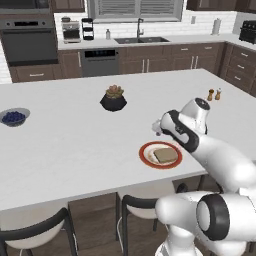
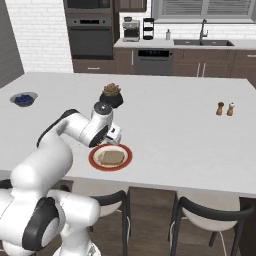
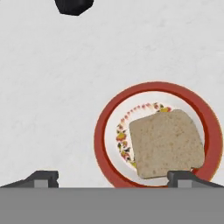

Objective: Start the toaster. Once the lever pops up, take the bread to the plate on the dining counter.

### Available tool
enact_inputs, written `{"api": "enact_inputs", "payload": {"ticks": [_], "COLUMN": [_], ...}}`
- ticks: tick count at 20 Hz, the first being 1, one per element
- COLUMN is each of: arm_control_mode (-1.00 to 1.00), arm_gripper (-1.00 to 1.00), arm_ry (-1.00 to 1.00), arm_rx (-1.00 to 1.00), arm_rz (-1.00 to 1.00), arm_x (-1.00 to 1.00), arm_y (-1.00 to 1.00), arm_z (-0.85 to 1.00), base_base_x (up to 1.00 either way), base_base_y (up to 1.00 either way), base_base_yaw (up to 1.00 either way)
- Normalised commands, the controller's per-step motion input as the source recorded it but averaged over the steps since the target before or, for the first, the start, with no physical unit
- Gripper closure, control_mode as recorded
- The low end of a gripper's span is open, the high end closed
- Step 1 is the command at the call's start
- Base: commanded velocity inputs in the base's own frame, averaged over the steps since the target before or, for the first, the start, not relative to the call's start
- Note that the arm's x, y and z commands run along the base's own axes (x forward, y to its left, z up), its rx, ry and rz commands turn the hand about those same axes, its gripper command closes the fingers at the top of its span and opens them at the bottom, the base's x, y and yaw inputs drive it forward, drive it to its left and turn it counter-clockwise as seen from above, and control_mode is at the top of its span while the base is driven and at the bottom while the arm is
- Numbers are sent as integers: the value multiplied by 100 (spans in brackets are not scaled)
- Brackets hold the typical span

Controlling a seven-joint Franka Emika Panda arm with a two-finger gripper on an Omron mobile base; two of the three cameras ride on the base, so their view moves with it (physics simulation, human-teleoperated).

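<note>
Your tool (image 1: 159, 127), the white arm's two-finger end, hangs just above the long white dining surface (image 1: 65, 145) in the left base view, beside the far-left rim of the round plate with a red-orange rim and pale centre (image 1: 146, 154). The small squarish tan-brown slice of bread (image 1: 165, 155) lies flat on that plate, apart from the tool, so the delivery looks done. A black pot with a small plant (image 1: 113, 99) and a grey bowl of blue berries (image 1: 14, 117) stand well clear.

In the right base view the tool (image 2: 114, 136) sits just behind the plate (image 2: 93, 160), with the bread (image 2: 111, 158) resting squarely inside the rim. Two small brown and white shakers (image 2: 225, 109) stand far to the right.

From the hand view you look straight down: the two dark fingertips (image 3: 42, 176) stand wide apart with nothing between them, and the bread (image 3: 166, 142) lies across the plate's (image 3: 103, 135) flowered centre. My judgement: the tool stands spread because the slice is released; only a clean retreat is left.
</note>
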Motion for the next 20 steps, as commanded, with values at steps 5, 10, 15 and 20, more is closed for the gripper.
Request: {"api": "enact_inputs", "payload": {"ticks": [5,10,15,20], "arm_control_mode": [-100,-100,-100,-100], "arm_gripper": [-100,-100,-100,-100], "arm_ry": [0,0,0,0], "arm_rx": [-16,-12,-10,-9], "arm_rz": [0,0,0,0], "arm_x": [-57,-86,-100,-91], "arm_y": [53,23,5,0], "arm_z": [57,63,59,61], "base_base_x": [0,0,0,0], "base_base_y": [0,0,0,0], "base_base_yaw": [0,0,0,0]}}
